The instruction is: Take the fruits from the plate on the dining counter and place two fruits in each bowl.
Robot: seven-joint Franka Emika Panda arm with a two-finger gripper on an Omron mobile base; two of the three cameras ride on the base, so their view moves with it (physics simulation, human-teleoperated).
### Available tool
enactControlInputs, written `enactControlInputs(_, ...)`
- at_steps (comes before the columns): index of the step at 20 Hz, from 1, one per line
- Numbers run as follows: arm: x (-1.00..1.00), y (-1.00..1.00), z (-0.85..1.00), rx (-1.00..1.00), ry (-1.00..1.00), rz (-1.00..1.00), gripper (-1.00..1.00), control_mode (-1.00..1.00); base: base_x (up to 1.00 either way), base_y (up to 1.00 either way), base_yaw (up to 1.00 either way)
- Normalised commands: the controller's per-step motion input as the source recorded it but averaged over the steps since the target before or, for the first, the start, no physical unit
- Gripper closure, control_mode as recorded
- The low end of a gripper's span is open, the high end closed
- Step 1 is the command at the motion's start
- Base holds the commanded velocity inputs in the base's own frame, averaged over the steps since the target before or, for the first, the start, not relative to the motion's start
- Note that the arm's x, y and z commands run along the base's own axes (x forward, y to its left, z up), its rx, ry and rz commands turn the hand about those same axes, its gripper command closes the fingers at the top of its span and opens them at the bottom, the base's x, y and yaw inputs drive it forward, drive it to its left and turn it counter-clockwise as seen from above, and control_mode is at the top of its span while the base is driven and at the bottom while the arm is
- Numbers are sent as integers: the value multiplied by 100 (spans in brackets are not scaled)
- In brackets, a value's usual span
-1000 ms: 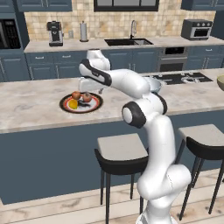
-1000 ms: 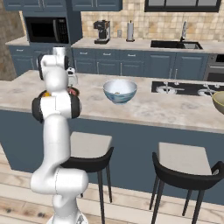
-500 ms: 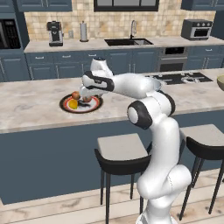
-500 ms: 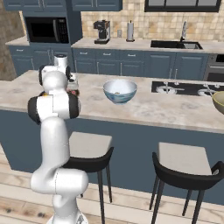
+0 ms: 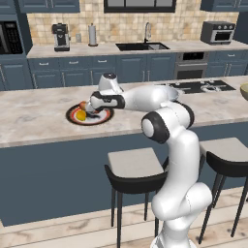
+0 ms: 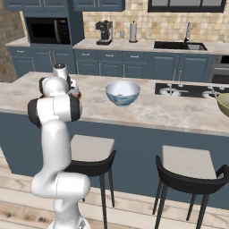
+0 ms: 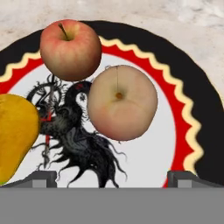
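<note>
End effector [image 7: 112, 177] open over plate [image 7: 205, 109]; apple, peach-like fruit [image 7: 122, 103], lemon [image 7: 15, 138] beneath

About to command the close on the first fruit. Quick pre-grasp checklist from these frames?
1. Jaws open: ok. The gripper has its fingertips wide apart at the bottom of the hand view.
2. Gripper over the plate: ok, low above it in the left base view.
3. Target between the fingers: not ok. The pale peach-like fruit sits ahead of them; the height above it cannot be told.
4. Neighbours clear: not ok. The red apple touches or overlaps it in the hand view, and the yellow fruit lies close to the left fingertip.
5. Destination ready: ok. The blue and white bowl stands upright on the dining counter.
</note>
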Motion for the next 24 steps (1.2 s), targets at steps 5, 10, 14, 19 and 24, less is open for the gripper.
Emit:
enactControlInputs(5,44,4,12,0,1,0,-100,-100,0,0,0)
enactControlInputs(10,36,4,11,0,3,0,-100,-100,0,0,0)
enactControlInputs(14,26,5,-3,0,5,0,-100,-100,0,0,0)
enactControlInputs(19,1,4,-14,0,2,0,-100,-100,0,0,0)
enactControlInputs(24,0,1,-27,0,3,0,-100,-100,0,0,0)
